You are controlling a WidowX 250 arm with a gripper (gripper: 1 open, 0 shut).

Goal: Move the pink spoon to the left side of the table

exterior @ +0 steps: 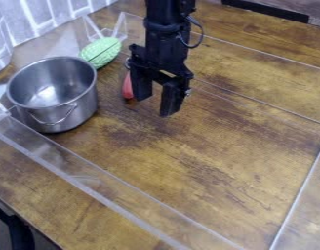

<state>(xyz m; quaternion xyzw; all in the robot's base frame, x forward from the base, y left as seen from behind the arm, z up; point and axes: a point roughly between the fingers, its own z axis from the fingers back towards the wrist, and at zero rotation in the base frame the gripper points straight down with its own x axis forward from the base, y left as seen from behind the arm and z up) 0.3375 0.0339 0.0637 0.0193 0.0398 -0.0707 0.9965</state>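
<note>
My gripper [157,95] is above the table [215,146], fingers spread, nothing held. One pink spoon [128,90] lies just beside my left finger, right of the pot [51,92]; mostly hidden, so I can't tell its long axis or which way it points. One pot, one green ribbed oval [101,51] behind it.

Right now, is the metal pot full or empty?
Empty. The pot stands upright on the table, and its bare shiny inside is visible down to the bottom, with nothing lying in it.
</note>
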